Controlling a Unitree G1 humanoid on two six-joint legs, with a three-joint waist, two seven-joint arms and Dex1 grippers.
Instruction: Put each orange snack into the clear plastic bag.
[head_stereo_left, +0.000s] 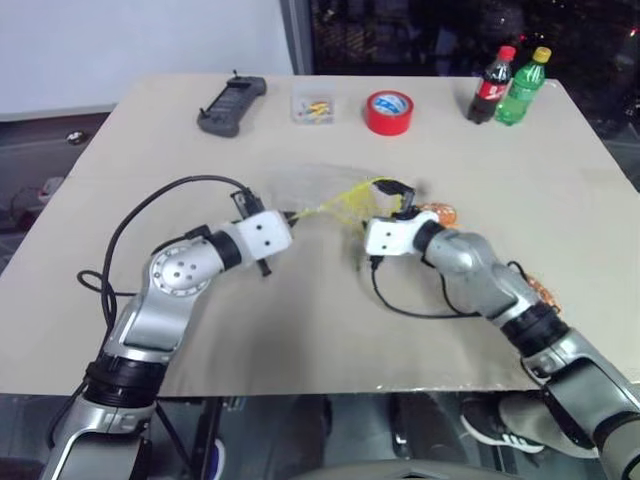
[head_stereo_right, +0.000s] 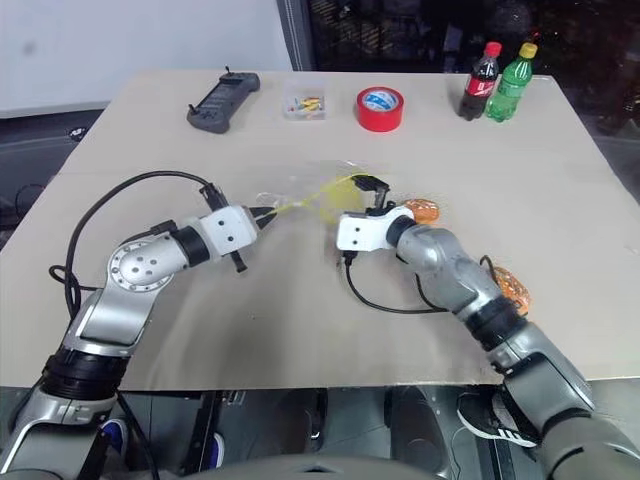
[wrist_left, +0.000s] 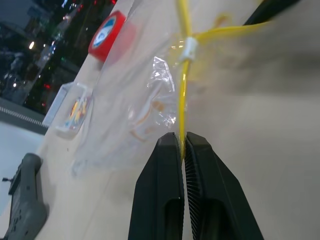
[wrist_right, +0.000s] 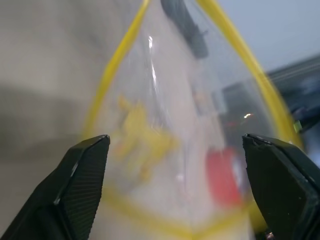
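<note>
Table (head_stereo_left: 300, 330) mid-area: clear plastic bag (head_stereo_left: 325, 195), left gripper (wrist_left: 182, 150) pinching its yellow seal strip. Right gripper (wrist_right: 175, 185) spread wide at the bag mouth. Orange snacks: one (head_stereo_left: 438, 213) beside right gripper, one (head_stereo_right: 510, 287) toward right edge.

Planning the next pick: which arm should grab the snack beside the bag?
Right. Its gripper is open and empty at the bag mouth, with the snack just beside it. The left gripper is shut on the bag's yellow strip, holding it.
</note>
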